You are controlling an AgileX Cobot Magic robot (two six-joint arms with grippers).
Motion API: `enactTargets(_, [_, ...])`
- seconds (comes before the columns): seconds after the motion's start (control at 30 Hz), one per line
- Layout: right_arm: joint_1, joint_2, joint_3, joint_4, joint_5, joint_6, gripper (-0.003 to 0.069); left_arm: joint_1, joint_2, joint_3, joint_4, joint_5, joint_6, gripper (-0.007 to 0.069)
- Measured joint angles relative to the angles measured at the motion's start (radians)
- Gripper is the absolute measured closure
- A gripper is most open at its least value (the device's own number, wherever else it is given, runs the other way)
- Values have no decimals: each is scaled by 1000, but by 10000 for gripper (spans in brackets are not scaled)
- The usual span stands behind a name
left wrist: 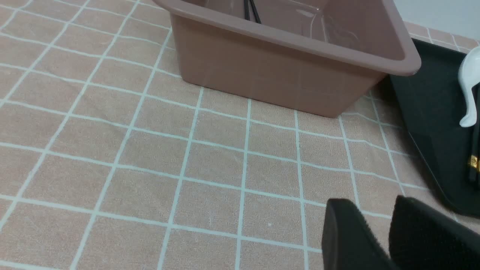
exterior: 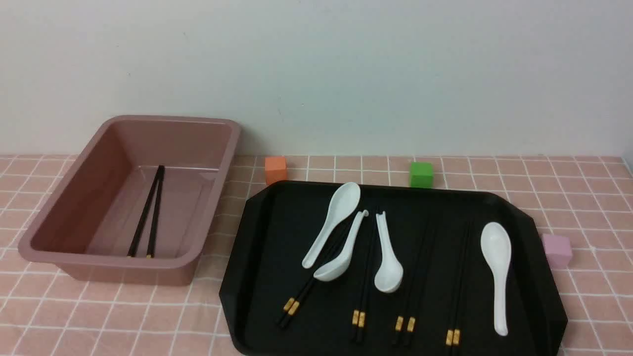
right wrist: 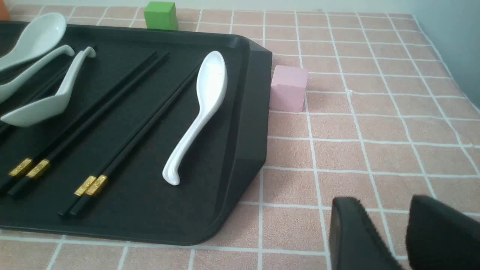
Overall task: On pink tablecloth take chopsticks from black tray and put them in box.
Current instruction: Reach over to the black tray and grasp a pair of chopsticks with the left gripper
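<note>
Black chopsticks [exterior: 156,212], one pair in the mauve box [exterior: 212,207], four pairs on the black tray [exterior: 445,277] among white spoons [exterior: 496,257], gold bands bearing no wording I can read, left tool [left wrist: 378,225] and right tool [right wrist: 390,225] both released, fingertips apart.

A pink tablecloth [exterior: 603,296] with a white grid covers the bench. The mauve tub [exterior: 212,198] sits toward its left edge, the black tray [exterior: 316,346] beside it. Orange [exterior: 275,170] and green [exterior: 421,175] cubes stand near the far edge, a pink cube [exterior: 557,250] right of the tray.
</note>
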Motion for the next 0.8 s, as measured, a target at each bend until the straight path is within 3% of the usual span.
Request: enactTargets(0.8, [0, 0, 0, 0, 0, 0, 419, 0, 0, 0, 0, 0, 0, 400])
